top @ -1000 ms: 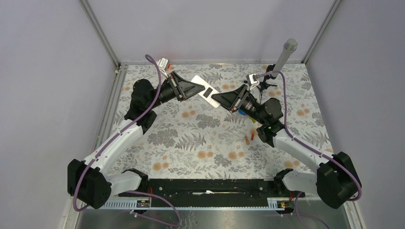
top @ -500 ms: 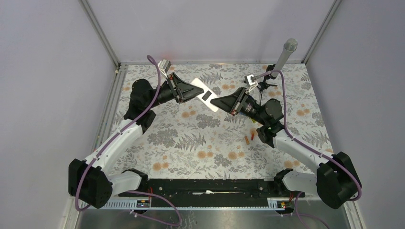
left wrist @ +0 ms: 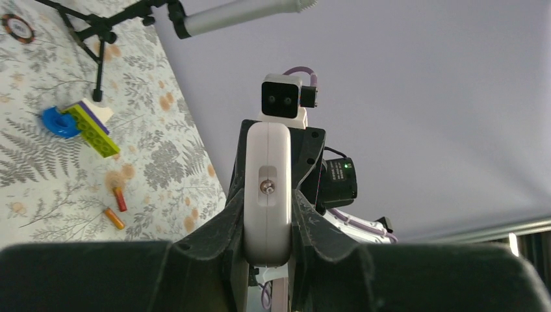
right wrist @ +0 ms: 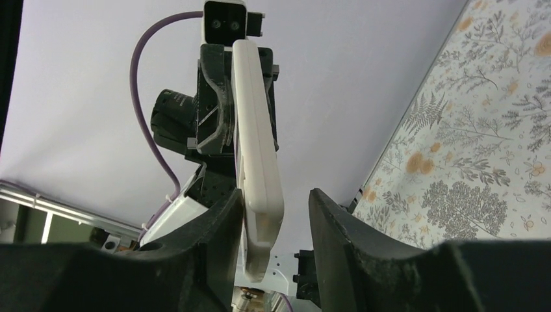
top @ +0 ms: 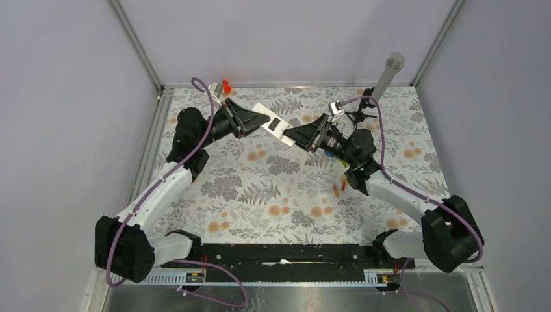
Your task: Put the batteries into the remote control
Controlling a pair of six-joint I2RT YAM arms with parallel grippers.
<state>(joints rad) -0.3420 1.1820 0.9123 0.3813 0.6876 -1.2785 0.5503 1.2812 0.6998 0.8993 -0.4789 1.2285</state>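
The white remote control [top: 273,123] is held in the air over the far middle of the mat, back upward, with a dark open slot in it. My left gripper [top: 260,121] is shut on its left end; the left wrist view shows the remote [left wrist: 268,188] edge-on, pinched between both fingers. My right gripper [top: 290,134] is open around the other end. In the right wrist view the remote [right wrist: 256,149] rests against the left finger, with a gap to the right finger [right wrist: 338,227]. Two orange batteries [top: 339,186] lie on the mat under the right arm; they also show in the left wrist view [left wrist: 117,208].
A blue disc [left wrist: 58,121] and a yellow-green and dark block [left wrist: 91,127] lie by the foot of a microphone stand [top: 388,75] at the far right. A small red object [top: 225,85] sits at the back edge. Walls enclose the mat [top: 273,201].
Both arms have carried the remote left and toward the back. The red object at the back edge, hidden behind the left wrist before, now shows.
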